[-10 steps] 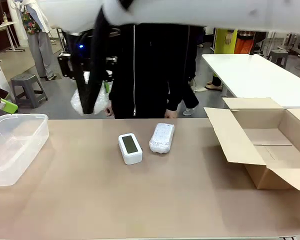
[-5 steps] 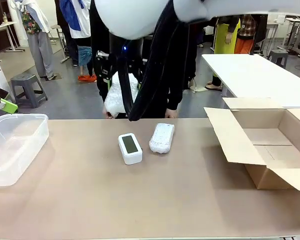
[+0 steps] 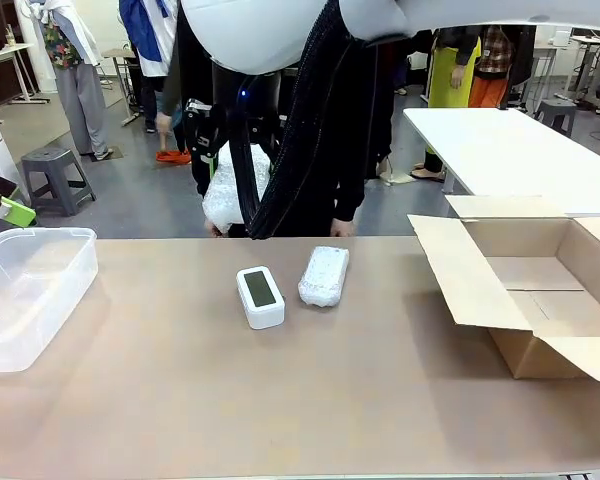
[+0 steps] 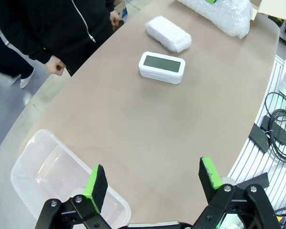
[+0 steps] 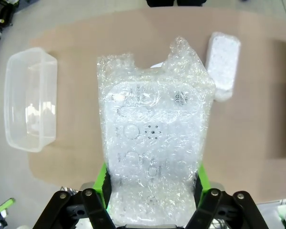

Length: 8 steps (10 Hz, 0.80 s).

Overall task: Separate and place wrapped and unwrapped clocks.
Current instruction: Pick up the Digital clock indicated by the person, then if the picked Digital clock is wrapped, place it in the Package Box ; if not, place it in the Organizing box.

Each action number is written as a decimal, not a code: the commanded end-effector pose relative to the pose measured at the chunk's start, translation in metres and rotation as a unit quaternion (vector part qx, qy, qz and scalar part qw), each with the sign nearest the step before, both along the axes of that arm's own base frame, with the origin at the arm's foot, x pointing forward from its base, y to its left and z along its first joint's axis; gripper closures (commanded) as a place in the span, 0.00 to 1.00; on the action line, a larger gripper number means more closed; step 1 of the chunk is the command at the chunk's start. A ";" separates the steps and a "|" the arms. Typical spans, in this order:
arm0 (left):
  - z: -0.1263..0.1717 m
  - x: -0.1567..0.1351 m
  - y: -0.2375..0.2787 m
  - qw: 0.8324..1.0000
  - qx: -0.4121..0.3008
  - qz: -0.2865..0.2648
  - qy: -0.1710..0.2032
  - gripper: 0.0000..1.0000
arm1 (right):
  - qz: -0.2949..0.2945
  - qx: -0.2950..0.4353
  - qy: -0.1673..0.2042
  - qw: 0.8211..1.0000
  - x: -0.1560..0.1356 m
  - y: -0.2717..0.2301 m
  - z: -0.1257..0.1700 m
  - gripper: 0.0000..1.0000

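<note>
Above the far edge of the tan surface point(image 3: 180, 400), the right claw point(image 5: 152, 183) is clenched on a white bubble-wrap bundle point(image 5: 152, 138), further right than a second ago. The left claw point(image 4: 152, 177) gapes wide, empty. The bare white digital clock point(image 3: 260, 296) and second wrapped bundle point(image 3: 324, 275) lie mid-surface, unmoved.

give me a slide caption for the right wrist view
Right gripper shut on a white bubble-wrapped clock above the tan table and clear plastic tub.

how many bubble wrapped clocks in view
2. One wrapped bundle lies on the table beside the bare clock; the other bundle is clamped in the right pincer above it. The box's inside is partly hidden.
</note>
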<state>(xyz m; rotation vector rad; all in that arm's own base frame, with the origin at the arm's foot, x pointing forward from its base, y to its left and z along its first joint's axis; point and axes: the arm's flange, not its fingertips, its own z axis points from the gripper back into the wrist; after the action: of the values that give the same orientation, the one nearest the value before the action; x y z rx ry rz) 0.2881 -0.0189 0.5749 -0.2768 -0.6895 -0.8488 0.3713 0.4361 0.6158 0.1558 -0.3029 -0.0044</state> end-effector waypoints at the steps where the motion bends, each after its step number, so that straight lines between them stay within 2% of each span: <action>1: -0.001 0.000 0.001 1.000 -0.006 -0.004 -0.001 0.00 | -0.006 0.003 0.005 1.000 -0.001 -0.004 0.001 0.75; 8: -0.001 0.000 0.001 1.000 -0.006 -0.004 -0.001 0.00 | -0.006 0.003 0.005 1.000 -0.001 -0.004 0.001 0.75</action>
<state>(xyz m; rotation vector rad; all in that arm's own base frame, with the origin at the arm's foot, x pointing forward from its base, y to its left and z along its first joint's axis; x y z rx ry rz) 0.2881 -0.0189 0.5749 -0.2768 -0.6895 -0.8488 0.3732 0.4343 0.6158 0.1538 -0.3035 -0.0093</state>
